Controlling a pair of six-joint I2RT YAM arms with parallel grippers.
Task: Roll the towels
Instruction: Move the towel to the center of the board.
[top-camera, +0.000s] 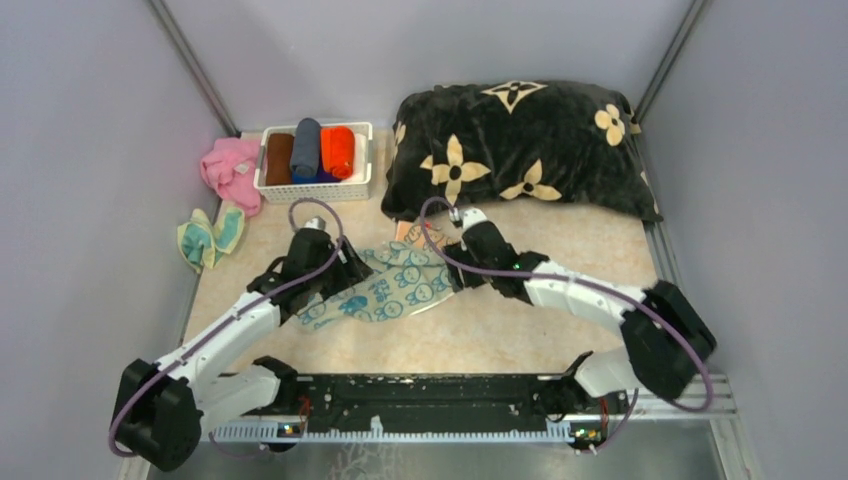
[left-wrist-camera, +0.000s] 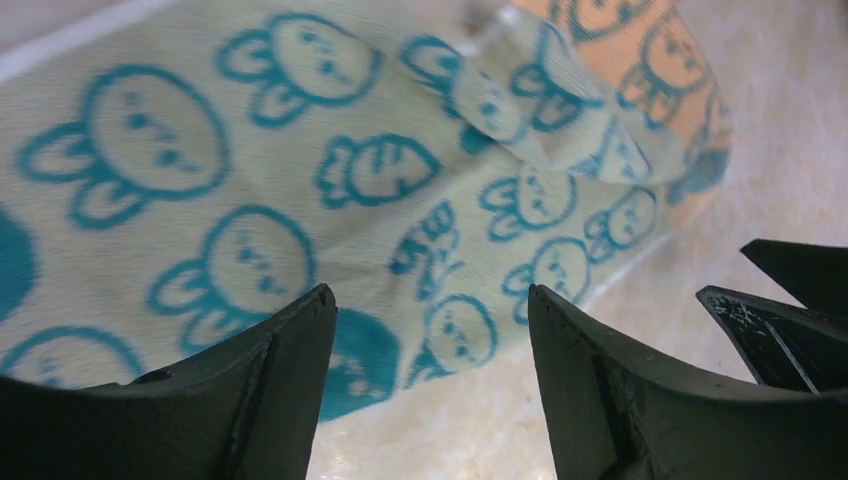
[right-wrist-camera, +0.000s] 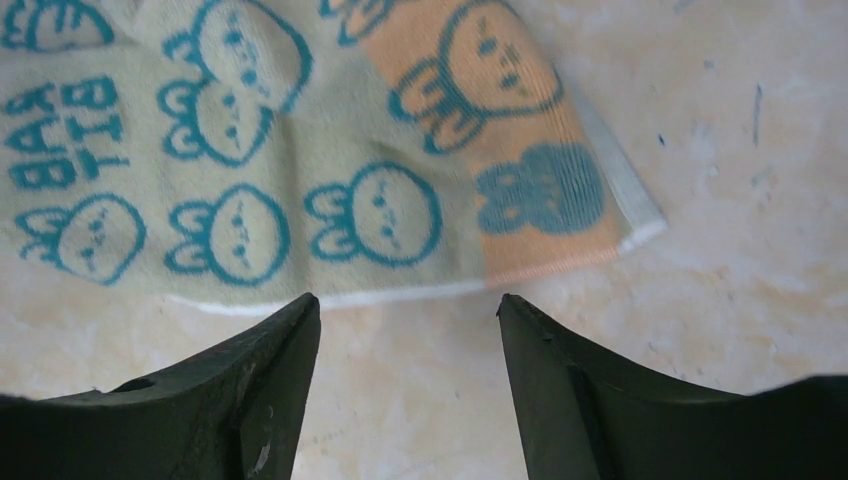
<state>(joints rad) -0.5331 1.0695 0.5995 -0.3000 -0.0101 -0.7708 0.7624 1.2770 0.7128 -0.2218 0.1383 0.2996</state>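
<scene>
A pale yellow-green towel (top-camera: 385, 288) printed with teal bunnies lies rumpled and partly folded on the table between my two grippers. One corner has an orange patch (right-wrist-camera: 520, 150). In the left wrist view the towel (left-wrist-camera: 250, 180) has a fold near its far end. My left gripper (left-wrist-camera: 430, 295) hovers open over the towel's near edge with nothing between its fingers (left-wrist-camera: 290, 350). My right gripper (right-wrist-camera: 408, 300) is open too, just short of the towel's white hem (right-wrist-camera: 400, 295), over bare table. From above, the left gripper (top-camera: 348, 268) and right gripper (top-camera: 453, 275) flank the towel.
A white basket (top-camera: 266, 160) at the back left holds three rolled towels: brown, grey-blue and orange-red (top-camera: 338, 150). A pink cloth (top-camera: 230, 170) and a yellow-teal cloth (top-camera: 210, 235) lie beside it. A big black cushion (top-camera: 520, 150) with cream flowers fills the back right.
</scene>
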